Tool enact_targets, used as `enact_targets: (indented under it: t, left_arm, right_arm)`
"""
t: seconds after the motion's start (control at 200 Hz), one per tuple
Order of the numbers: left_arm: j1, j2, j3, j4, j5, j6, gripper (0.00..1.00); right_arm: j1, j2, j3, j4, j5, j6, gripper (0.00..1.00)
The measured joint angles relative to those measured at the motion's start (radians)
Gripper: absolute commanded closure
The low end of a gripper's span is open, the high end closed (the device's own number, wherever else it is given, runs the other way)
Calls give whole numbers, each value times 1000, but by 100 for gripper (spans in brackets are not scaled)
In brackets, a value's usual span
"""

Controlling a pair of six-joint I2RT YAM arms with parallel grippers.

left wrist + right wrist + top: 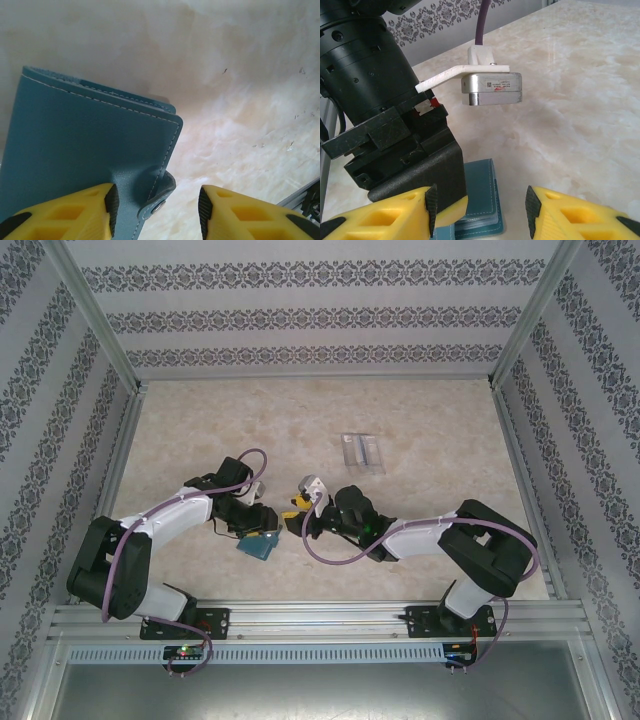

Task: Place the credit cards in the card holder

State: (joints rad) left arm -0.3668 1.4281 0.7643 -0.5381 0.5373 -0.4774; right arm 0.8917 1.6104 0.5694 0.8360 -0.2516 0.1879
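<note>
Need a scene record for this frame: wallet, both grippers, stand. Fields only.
wallet: teal, folded, snap tab at one corner
left gripper: jaws apart, one finger over the wallet, tab between the fingers
right gripper: jaws apart, empty, beside the left gripper, wallet edge below
clear stand: farther back on the table, apart from both arms

Bright diffuse light, soft hazy close-ups
</note>
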Motion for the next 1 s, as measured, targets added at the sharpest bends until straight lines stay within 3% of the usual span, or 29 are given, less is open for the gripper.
enact_targets:
  t: [0.11,0.22,0.415,0.63,0.999]
  left_arm:
    - [0,0,1,-2,1,6,72]
    - [0,0,2,-1,3,7,76]
    - [0,4,2,-2,5,7,69]
    - [-1,15,2,-2,5,7,73]
    - [-8,15,2,-1,21,7,99]
  right_arm:
    - [0,-2,-3,-2,0,-1,48]
    - [-3,-2,-3,-2,-3,0,48]
    - [-6,-2,-3,-2,-5,0,48]
    - [-6,-2,-3,-2,-12,0,48]
    - [-6,-2,-4,-2,-18,1,49]
